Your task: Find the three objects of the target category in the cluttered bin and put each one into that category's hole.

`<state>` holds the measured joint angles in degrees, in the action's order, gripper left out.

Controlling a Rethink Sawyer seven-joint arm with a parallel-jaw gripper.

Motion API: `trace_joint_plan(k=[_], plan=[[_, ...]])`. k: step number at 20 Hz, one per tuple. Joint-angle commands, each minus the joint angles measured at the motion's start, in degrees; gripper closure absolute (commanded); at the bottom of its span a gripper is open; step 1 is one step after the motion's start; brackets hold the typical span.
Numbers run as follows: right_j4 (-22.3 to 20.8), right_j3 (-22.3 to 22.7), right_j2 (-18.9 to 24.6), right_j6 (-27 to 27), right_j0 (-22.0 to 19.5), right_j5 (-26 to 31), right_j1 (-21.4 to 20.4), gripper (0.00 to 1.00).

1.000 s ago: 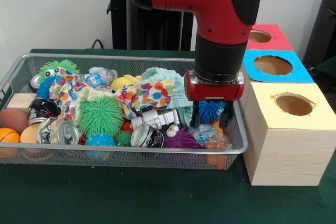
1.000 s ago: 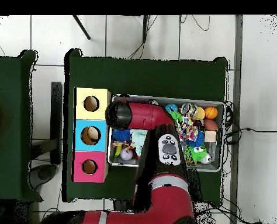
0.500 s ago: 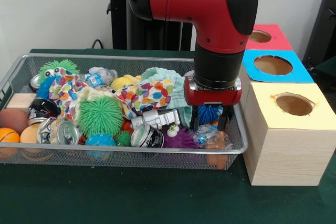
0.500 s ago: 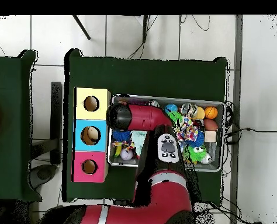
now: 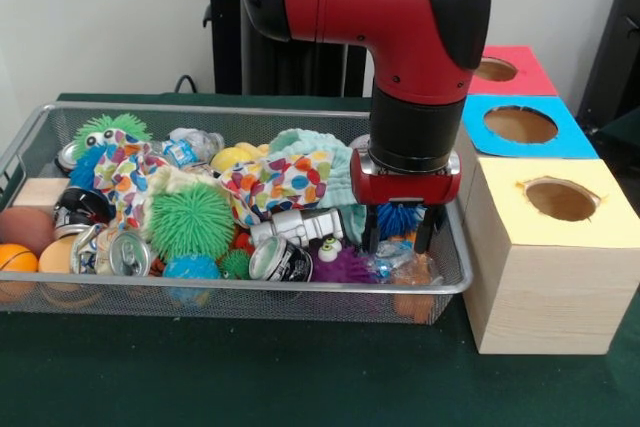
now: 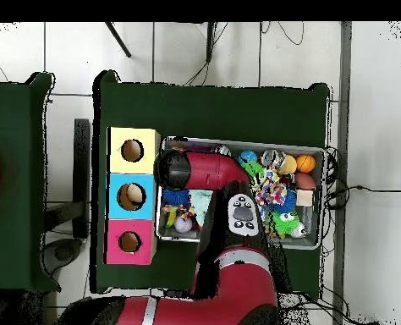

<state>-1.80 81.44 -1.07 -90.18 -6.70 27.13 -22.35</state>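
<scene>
My front camera sits close, facing the arm across the bin; my overhead looks straight down from high, sharing that bin.

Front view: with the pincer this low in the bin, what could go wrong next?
The pincer, open, is over a crinkled plastic wrapper near the bin's end wall. Closing could also snag the blue spiky ball behind it. The purple spiky toy sits close and may get dragged along on lift.

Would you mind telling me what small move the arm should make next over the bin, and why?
Probably close the gripper. It looks open, its two fingers reaching down into the bin at the plastic wrapper in front of the blue spiky ball, near the yellow-topped box. Whether the fingers sit low enough for a firm hold is hard to judge.
</scene>
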Motion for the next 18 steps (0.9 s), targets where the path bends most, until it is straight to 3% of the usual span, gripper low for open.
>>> trace_joint_plan(k=[1, 18], plan=[[-2.2, 1.7, 2.2, -6.6, 0.2, -3.6, 1.9, 0.00], [-1.4, 2.0, 2.7, -8.3, 0.8, -6.4, 4.5, 0.00]])
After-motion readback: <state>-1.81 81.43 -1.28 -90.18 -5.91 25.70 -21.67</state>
